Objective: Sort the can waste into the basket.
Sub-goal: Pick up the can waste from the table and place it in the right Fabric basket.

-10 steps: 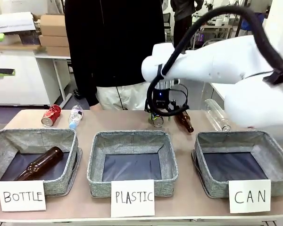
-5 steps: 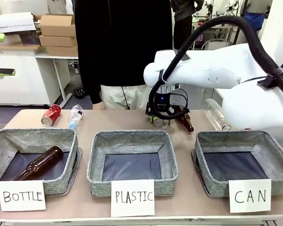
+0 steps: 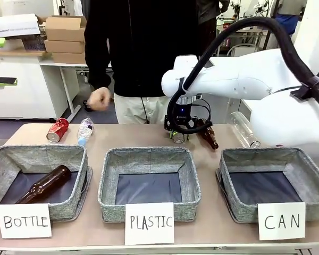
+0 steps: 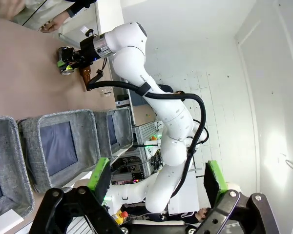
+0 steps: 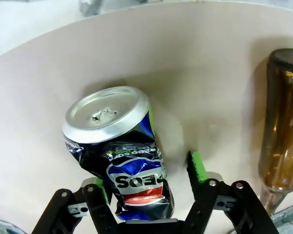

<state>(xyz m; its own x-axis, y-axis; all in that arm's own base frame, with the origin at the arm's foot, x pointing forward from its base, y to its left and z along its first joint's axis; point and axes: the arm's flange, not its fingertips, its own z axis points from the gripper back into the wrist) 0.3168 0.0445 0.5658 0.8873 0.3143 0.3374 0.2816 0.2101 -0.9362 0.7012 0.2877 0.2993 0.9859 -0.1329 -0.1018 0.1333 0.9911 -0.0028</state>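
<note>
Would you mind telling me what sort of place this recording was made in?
Most likely a robotics lab. A white robot arm works at a table set with hand-lettered sorting baskets, and cardboard boxes are stacked on a white bench behind.

Near left: BOTTLE basket (image 3: 5, 159) holding a brown bottle (image 3: 44, 184) on its side. Middle: PLASTIC basket (image 3: 109, 180). Far left on the table (image 3: 133, 135): small clear bottle (image 3: 84, 131) lying flat. Far right: second brown bottle (image 3: 208, 137) lying down, larger clear bottle (image 3: 244, 129) beside it. Beyond the table, left: cardboard boxes (image 3: 65, 40) stacked on a white counter.
</note>
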